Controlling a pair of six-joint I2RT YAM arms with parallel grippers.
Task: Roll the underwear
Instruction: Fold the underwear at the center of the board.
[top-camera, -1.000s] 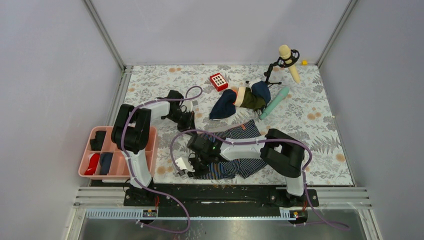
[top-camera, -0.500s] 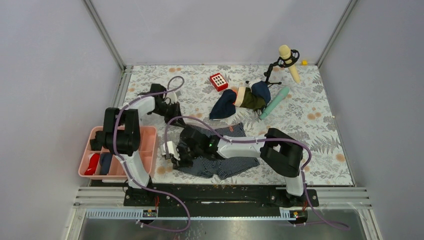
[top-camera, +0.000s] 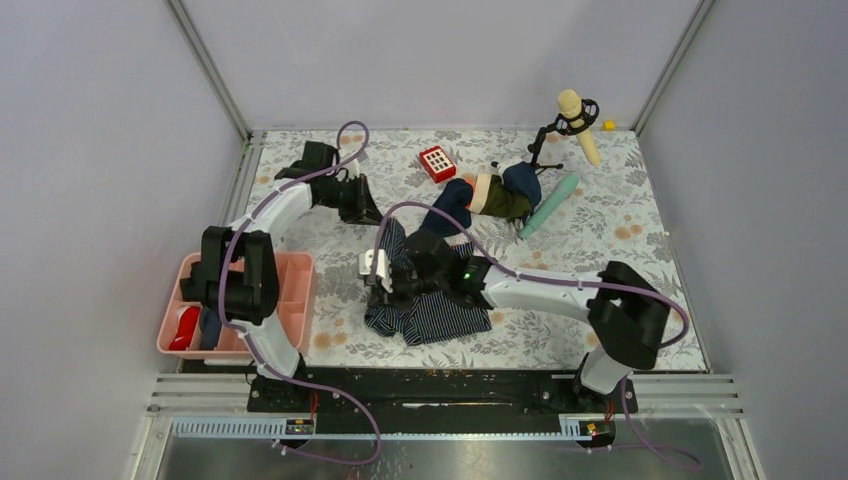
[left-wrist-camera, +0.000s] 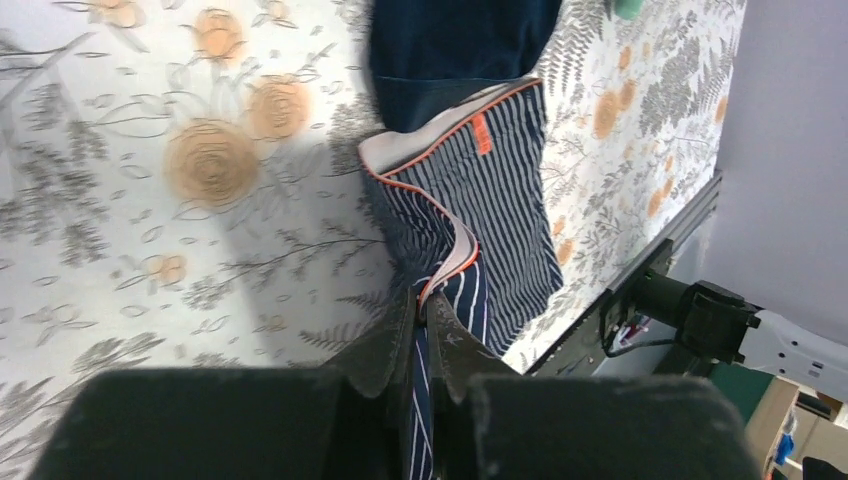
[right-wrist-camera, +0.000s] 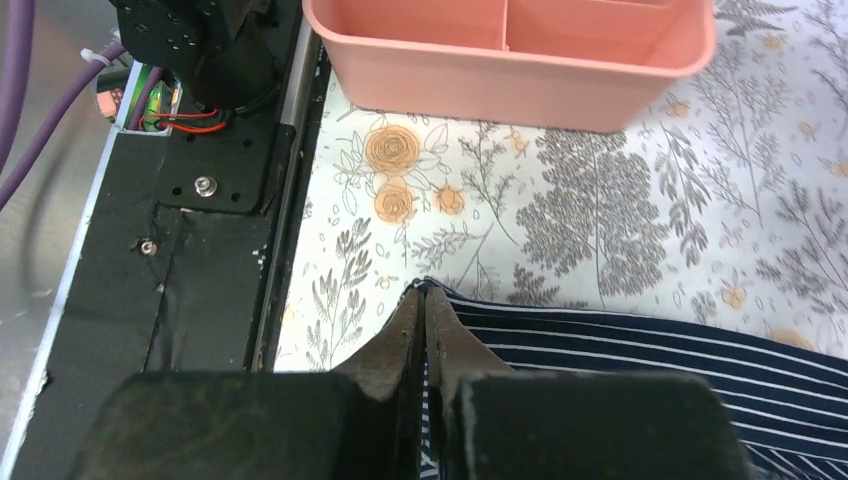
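- left gripper (left-wrist-camera: 422, 305) is pinched tight on the underwear (left-wrist-camera: 505, 190), waistband edge caught right at its tips
- right gripper (right-wrist-camera: 425, 297) is clamped shut on another edge, stripy cloth spreading off to one side of its tips
- pink tray (right-wrist-camera: 505, 75) sits ahead of the right one

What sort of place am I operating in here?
Most likely a robot-lab test cell: plain grey wall panels in an aluminium frame enclose the floral table, a black mounting rail runs along its near edge, and unrelated props like a microphone and pink tray lie about.
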